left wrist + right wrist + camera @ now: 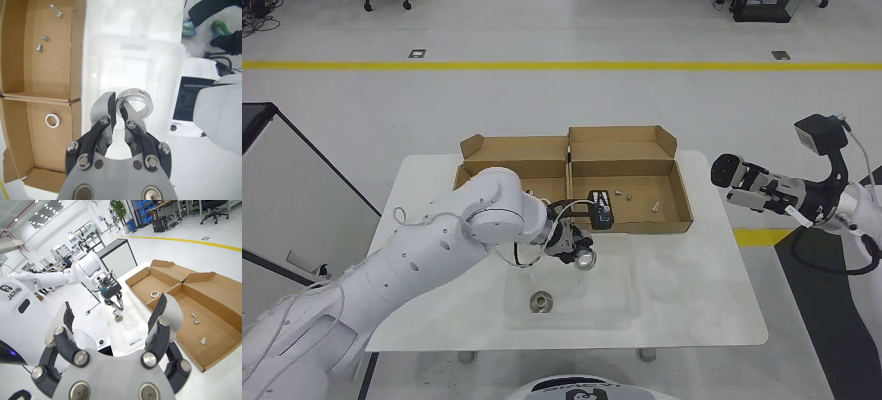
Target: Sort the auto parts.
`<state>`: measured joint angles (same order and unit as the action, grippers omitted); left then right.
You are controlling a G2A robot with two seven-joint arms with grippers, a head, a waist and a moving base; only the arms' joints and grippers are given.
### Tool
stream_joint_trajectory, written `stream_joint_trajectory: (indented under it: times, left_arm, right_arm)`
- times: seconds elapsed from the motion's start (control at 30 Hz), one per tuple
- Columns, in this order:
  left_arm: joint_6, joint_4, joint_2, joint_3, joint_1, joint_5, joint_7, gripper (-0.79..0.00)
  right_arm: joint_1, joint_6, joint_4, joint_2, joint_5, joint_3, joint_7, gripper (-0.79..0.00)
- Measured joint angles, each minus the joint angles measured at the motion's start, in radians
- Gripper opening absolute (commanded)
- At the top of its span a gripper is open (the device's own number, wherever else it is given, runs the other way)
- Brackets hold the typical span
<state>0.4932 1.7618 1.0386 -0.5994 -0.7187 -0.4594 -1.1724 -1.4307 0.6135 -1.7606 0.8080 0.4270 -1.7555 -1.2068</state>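
Above table [697, 290], left gripper [117, 102] pinches metal ring [131, 93].

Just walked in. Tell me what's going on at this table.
The robot is sorting metal parts out of a clear bin into two cardboard boxes. Its left claw is shut on a metal ring, one finger through the hole, held above the bin. A flanged part lies in the bin. One box holds a similar ring, the other box small bolts. The right claw is open and empty, off to the table's side.
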Motion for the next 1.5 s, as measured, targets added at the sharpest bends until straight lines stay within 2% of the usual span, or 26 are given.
stream_joint_trajectory:
  times: [0.1, 0.27, 0.43, 0.53, 0.6, 0.83, 1.23, 1.37, 1.5]
  left_arm:
    - [0.021, 0.013, -0.037, -0.119, -0.069, 0.058, 0.096, -0.785]
    - [0.164, 0.038, -0.079, -0.288, -0.198, 0.207, 0.281, -0.785]
    - [0.364, 0.038, -0.086, -0.348, -0.255, 0.34, 0.432, -0.785]
    - [0.48, 0.015, -0.081, -0.358, -0.262, 0.397, 0.521, -0.785]
    - [0.519, 0.012, -0.076, -0.362, -0.259, 0.419, 0.571, -0.785]
    - [0.519, 0.08, -0.058, -0.381, -0.265, 0.46, 0.738, -0.785]
    - [0.519, 0.168, -0.031, -0.404, -0.291, 0.452, 0.891, -0.785]
    - [0.519, 0.145, -0.031, -0.395, -0.299, 0.409, 0.866, -0.785]
    - [0.519, 0.107, -0.039, -0.378, -0.29, 0.375, 0.786, -0.785]
  right_arm:
    - [0.0, 0.0, 0.0, 0.0, 0.0, 0.0, 0.0, 0.0]
    - [0.0, 0.0, 0.0, 0.0, 0.0, 0.0, 0.0, 0.0]
    - [0.0, 0.0, 0.0, 0.0, 0.0, 0.0, 0.0, 0.0]
    - [0.0, 0.0, 0.0, 0.0, 0.0, 0.0, 0.0, 0.0]
    - [0.0, 0.0, 0.0, 0.0, 0.0, 0.0, 0.0, 0.0]
    - [0.0, 0.0, 0.0, 0.0, 0.0, 0.0, 0.0, 0.0]
    - [0.0, 0.0, 0.0, 0.0, 0.0, 0.0, 0.0, 0.0]
    - [0.0, 0.0, 0.0, 0.0, 0.0, 0.0, 0.0, 0.0]
    - [0.0, 0.0, 0.0, 0.0, 0.0, 0.0, 0.0, 0.0]
